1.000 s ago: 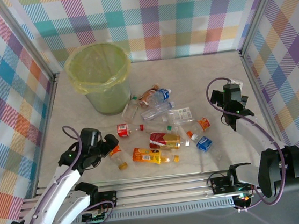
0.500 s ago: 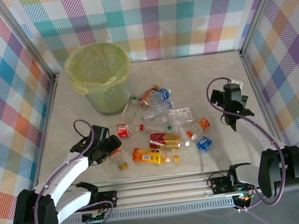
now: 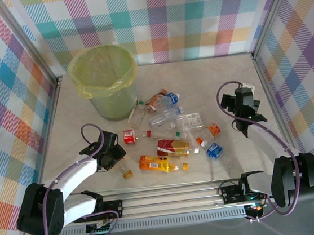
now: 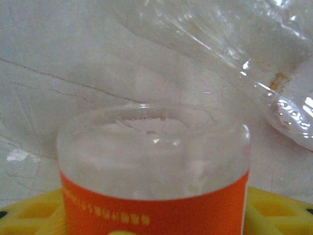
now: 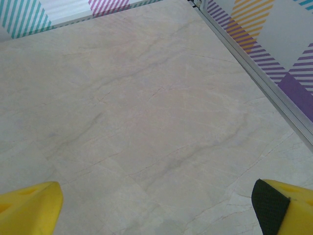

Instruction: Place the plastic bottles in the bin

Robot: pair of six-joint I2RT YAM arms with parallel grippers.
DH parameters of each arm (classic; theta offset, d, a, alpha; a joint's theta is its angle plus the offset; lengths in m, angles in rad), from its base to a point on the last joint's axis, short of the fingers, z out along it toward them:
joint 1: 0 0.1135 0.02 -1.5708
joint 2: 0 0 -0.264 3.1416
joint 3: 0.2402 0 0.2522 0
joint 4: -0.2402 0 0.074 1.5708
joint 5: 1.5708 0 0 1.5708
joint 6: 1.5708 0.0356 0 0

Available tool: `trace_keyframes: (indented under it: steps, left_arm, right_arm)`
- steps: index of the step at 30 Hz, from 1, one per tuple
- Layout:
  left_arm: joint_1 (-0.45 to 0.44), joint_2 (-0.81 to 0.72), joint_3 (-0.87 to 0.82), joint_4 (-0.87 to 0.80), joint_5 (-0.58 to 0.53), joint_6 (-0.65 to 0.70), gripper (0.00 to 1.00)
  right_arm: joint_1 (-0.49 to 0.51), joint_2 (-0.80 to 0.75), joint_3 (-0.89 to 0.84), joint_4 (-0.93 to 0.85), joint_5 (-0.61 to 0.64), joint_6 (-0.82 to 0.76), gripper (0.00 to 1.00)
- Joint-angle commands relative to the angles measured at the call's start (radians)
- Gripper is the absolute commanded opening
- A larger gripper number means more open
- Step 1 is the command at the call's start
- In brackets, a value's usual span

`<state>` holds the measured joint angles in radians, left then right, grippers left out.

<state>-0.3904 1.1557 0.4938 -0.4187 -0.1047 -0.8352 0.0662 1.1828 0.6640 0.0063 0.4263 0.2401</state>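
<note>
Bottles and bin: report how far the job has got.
Done: nothing that shows; no bottle can be made out inside the bin. In hand: the left gripper straddles a small orange-labelled bottle; whether it grips is unclear. Left: that bottle and the rest of the bottles, lying on the table, all outside the bin. The right gripper is open over bare table.

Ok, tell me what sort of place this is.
Probably a robot test cell, not a home: checked cloth walls on a metal frame, two arms bolted at the table's near edge, and plastic bottles strewn by a lined bin, seemingly staged.
</note>
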Motion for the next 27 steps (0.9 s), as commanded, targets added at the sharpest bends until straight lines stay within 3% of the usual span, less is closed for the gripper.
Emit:
trace_keyframes:
  steps: [1, 10, 15, 27]
  left_arm:
    - [-0.010, -0.032, -0.004, -0.042, -0.042, -0.006, 0.55]
    - [-0.010, -0.274, 0.106, -0.267, -0.144, 0.031, 0.43]
    - [-0.010, -0.364, 0.242, -0.365, -0.192, 0.092, 0.41]
    - [-0.006, -0.277, 0.650, -0.311, -0.364, 0.316, 0.40]
  right_arm:
    - [0.006, 0.002, -0.001, 0.024, -0.004, 0.004, 1.00]
    - [0.006, 0.002, 0.002, 0.018, -0.008, 0.010, 1.00]
    - [0.006, -0.006, 0.004, 0.014, 0.002, 0.017, 1.00]
    - [0.006, -0.026, 0.101, -0.126, -0.044, 0.058, 1.00]
